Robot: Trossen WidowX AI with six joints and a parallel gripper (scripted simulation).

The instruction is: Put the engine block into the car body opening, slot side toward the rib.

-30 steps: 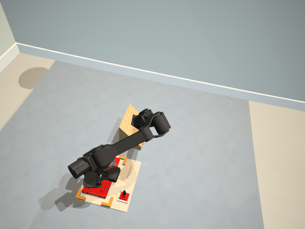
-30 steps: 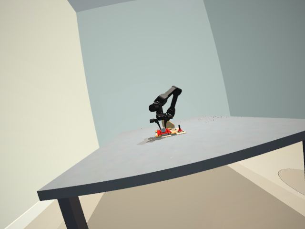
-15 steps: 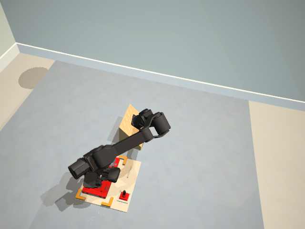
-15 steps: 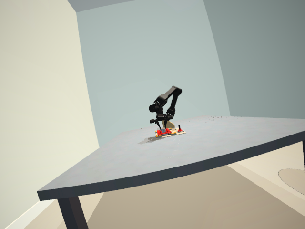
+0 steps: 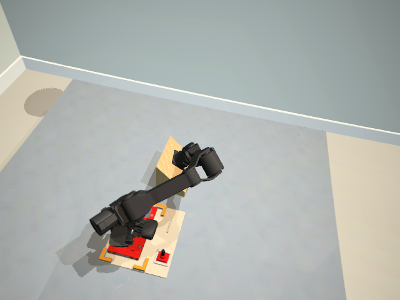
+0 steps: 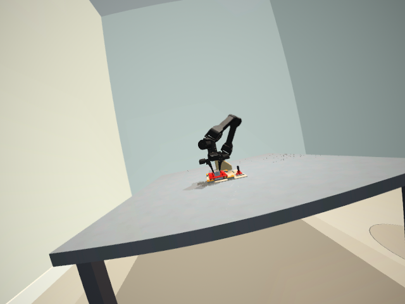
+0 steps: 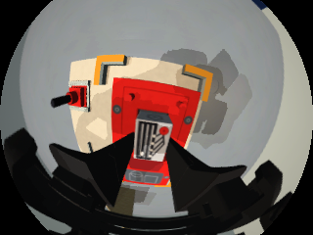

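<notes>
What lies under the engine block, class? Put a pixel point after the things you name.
Beneath the engine block (image 7: 153,138) (image 6: 216,173), the wrist view shows part of the red car body (image 7: 161,89) (image 5: 125,250) (image 6: 212,177). The opening cannot be made out; the block and hand (image 7: 152,137) cover that area.

Toward the lower middle of your top view, you have a cream board (image 5: 175,225) (image 6: 242,177) (image 7: 78,119) lying flat on the grey table (image 5: 258,209) (image 6: 183,209) (image 7: 147,34). Your wrist view puts orange corner brackets (image 5: 140,265) (image 7: 100,69) near the board's upper edge. A red block with a black peg (image 5: 162,256) (image 6: 238,171) (image 7: 77,96) stands at lower right on the board in the top view, inside a white outline, and at left in the wrist view. You can see a wooden wedge (image 5: 168,158) (image 6: 225,164) just above the board in the top view. A pale wall (image 6: 55,98) fills the left of your exterior view.
</notes>
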